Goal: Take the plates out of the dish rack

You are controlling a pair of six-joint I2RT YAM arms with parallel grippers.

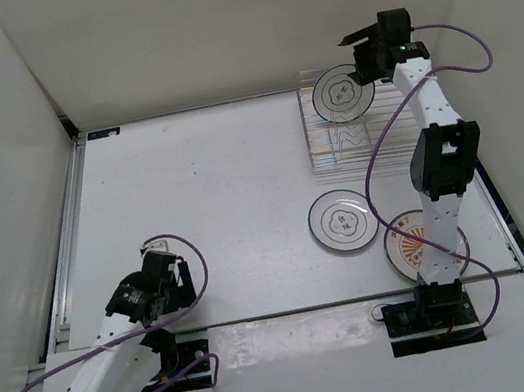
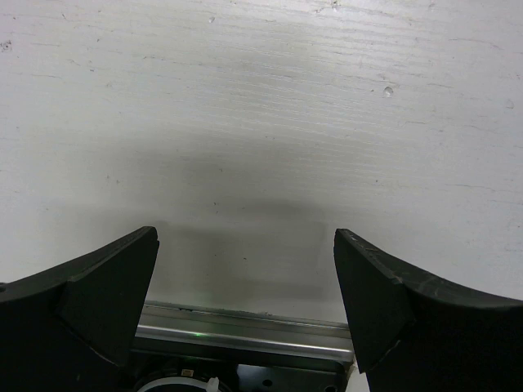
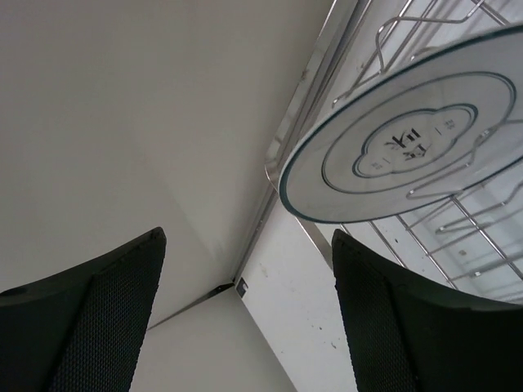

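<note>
Ringed plate [image 1: 343,92] upright in dish rack [image 1: 354,144], far right corner of surface [image 1: 200,187].
Right end effector [image 3: 249,302] released beside it, seemingly not touching; second ringed plate [image 1: 344,221], orange plate [image 1: 403,244] flat toward near right corner; left end effector [image 2: 245,286] released.

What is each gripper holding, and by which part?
Nothing is held. The right gripper stands open near the white round plate with dark rings in the silver wire dish rack; the left gripper is open too.

left arm [image 1: 100,372]: folded low by the table's [image 1: 209,185] near-left corner | left gripper [image 2: 245,269]: jaws wide apart, nothing between | right arm [image 1: 438,155]: stretched toward the far-right corner | right gripper [image 3: 249,278]: jaws wide apart, nothing between
</note>
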